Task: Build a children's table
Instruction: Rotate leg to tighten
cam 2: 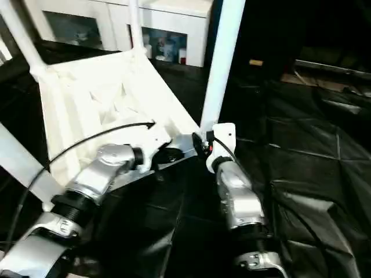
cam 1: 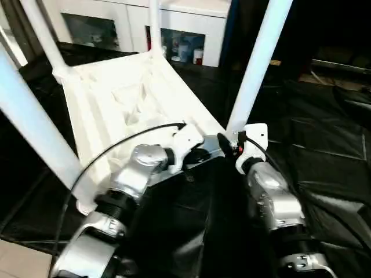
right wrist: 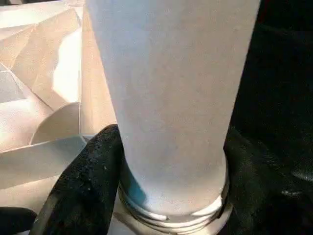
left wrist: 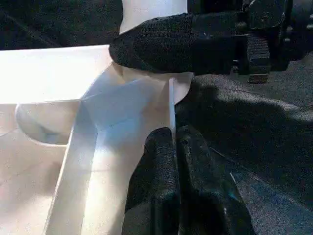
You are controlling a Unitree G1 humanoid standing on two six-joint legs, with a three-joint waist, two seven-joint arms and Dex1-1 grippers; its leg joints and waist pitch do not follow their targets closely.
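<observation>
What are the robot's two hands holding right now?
Left tool: shut on the tabletop rim.
Right tool: closed around a table leg.

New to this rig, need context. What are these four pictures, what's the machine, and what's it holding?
It is a humanoid robot with two silver arms, each ending in a two-finger black gripper. Two pictures come from the stereo camera on its head, looking down over the forearms; the other two come from cameras on each wrist, looking along that gripper's fingers.

On the black-draped work table lies the white tabletop of a children's table, upside down, with four white legs standing up from its corners. The left gripper is shut on the tabletop's thin rim. The right gripper has its fingers on either side of the near right leg, just above its threaded base at the corner socket.
</observation>
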